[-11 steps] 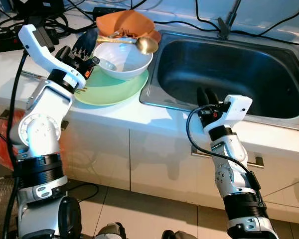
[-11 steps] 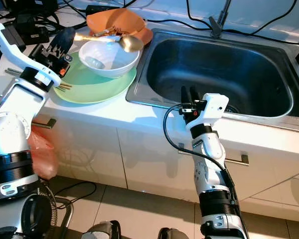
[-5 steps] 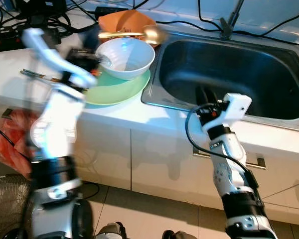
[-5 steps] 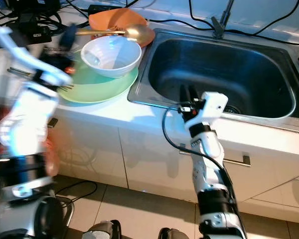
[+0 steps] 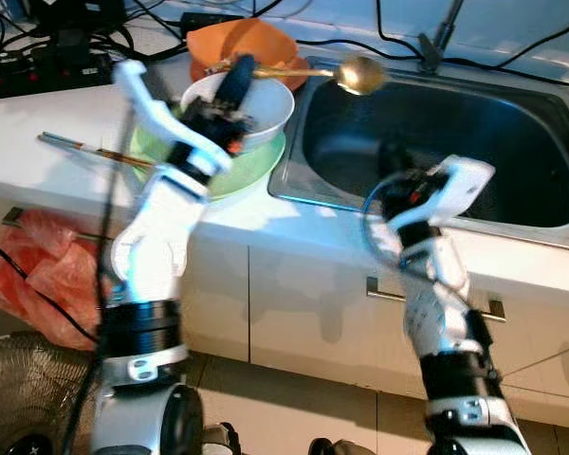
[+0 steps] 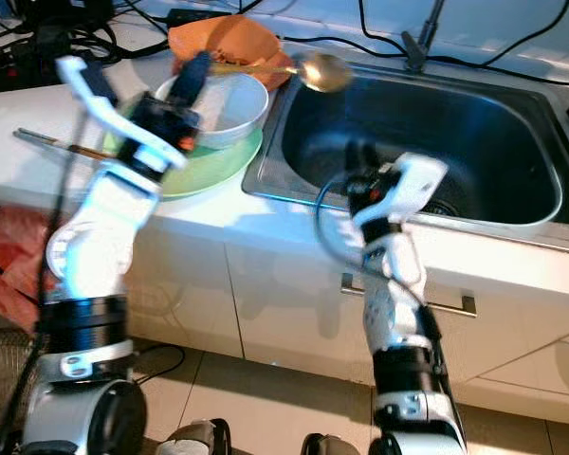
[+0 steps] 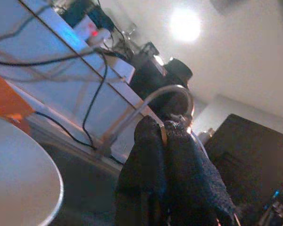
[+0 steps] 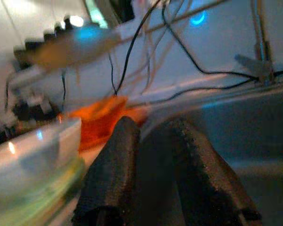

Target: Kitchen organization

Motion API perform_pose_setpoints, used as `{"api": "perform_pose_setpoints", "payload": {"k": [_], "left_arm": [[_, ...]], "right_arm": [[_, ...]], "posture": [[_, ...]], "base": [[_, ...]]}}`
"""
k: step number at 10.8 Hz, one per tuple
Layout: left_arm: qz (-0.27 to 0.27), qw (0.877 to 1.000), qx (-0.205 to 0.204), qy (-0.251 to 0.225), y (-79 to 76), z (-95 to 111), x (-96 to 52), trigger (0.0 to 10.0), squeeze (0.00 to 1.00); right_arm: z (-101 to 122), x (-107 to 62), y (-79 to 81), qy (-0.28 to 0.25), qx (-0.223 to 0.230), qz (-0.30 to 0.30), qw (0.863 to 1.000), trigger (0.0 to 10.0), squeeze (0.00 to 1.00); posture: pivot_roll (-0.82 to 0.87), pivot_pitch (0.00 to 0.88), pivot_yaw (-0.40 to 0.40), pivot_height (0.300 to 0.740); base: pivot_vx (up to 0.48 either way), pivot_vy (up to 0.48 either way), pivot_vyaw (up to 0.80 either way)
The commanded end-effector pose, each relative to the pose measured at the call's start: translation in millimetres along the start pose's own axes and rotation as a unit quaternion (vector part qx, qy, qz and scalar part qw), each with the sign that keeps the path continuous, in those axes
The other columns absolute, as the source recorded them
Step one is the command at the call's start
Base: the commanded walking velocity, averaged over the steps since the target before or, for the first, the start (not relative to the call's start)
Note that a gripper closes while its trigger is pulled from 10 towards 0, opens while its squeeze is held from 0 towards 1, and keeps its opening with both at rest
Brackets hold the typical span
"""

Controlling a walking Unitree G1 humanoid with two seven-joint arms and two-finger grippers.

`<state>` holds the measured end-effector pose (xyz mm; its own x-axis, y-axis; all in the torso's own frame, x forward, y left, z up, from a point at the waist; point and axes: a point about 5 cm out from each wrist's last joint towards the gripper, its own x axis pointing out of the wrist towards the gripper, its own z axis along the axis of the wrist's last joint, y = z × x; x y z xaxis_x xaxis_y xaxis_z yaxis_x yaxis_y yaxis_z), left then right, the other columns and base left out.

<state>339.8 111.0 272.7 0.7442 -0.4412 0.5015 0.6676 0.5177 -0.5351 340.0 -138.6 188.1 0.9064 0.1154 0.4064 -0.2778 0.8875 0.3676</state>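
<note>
While clamped in left hand (image 5: 235, 83), long gold metal ladle (image 5: 308, 70) lies crosswise, bowl end over steel sink (image 5: 436, 142); right hand (image 5: 394, 161) near rim, fingers slightly apart.

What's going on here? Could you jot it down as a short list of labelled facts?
Place: white kitchen counter with a steel sink
Left gripper: over the white bowl, jaws shut on the gold ladle
Ladle: its bowl end sits above the sink's near-left corner
White bowl: sits on the green plate
Orange bowl: behind the white bowl
Chopsticks: lying on the counter, left of the plate
Right gripper: at the sink's front edge, holding nothing
</note>
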Motion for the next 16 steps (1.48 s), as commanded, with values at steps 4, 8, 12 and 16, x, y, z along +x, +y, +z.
{"api": "perform_pose_setpoints", "payload": {"k": [4, 8, 12, 16], "left_arm": [[-0.031, 0.999, -0.010, 0.009, -11.7, -9, 8.0, 10.0, 0.00], [-0.030, 0.999, -0.013, 0.015, -10.8, -15, 6.5, 10.0, 0.00], [-0.030, 0.999, -0.015, 0.026, -10.7, -20, 4.3, 10.0, 0.00], [-0.032, 0.998, -0.020, 0.044, -11.1, -28, 1.3, 10.0, 0.00]], "right_arm": [[27, 12.0, 4.8, -0.043, 0.116, -0.011, 0.992, 10.0, 0.00], [36, 13.8, 11.5, -0.048, 0.239, 0.004, 0.970, 10.0, 0.00], [45, 13.8, 16.9, -0.053, 0.287, 0.033, 0.956, 10.0, 0.00], [43, 12.7, 16.9, -0.045, 0.296, 0.033, 0.953, 10.0, 0.00]], "posture": [[0.12, 0.130, -0.035, 0.740], [0.12, 0.134, -0.036, 0.740], [0.11, 0.128, -0.034, 0.740], [0.12, 0.126, -0.036, 0.740]], "base": [[0.000, 0.000, 0.00], [0.000, 0.000, 0.00], [0.000, 0.000, 0.00], [0.000, 0.000, 0.00]]}}
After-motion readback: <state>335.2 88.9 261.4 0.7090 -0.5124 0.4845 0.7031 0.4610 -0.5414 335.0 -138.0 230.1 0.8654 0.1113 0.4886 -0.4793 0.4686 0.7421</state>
